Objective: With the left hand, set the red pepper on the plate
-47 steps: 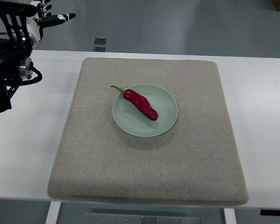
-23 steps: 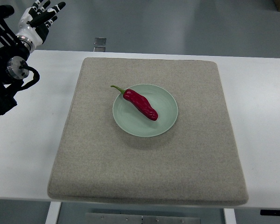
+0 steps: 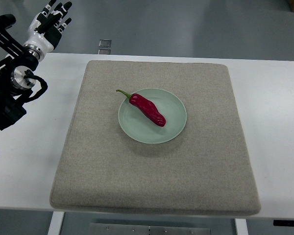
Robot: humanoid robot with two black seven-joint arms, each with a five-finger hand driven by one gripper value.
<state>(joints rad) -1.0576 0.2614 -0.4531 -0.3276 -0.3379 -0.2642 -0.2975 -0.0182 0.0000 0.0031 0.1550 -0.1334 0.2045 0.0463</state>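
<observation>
The pepper lies on the plate mid-mat — placing looks done. The left hand, fingers loose and empty, sits far off at the table's corner — clear of the work.

A beige felt mat lies on a white table, grey floor beyond.

This looks like a robot lab or test room. A plain white tabletop on a metal frame stands on a bare grey floor, with no household furnishing around it. A square beige mat marks out a work area. A black robot arm with exposed cables and joints comes in from the left. A small metal bracket sits at the far edge.
</observation>
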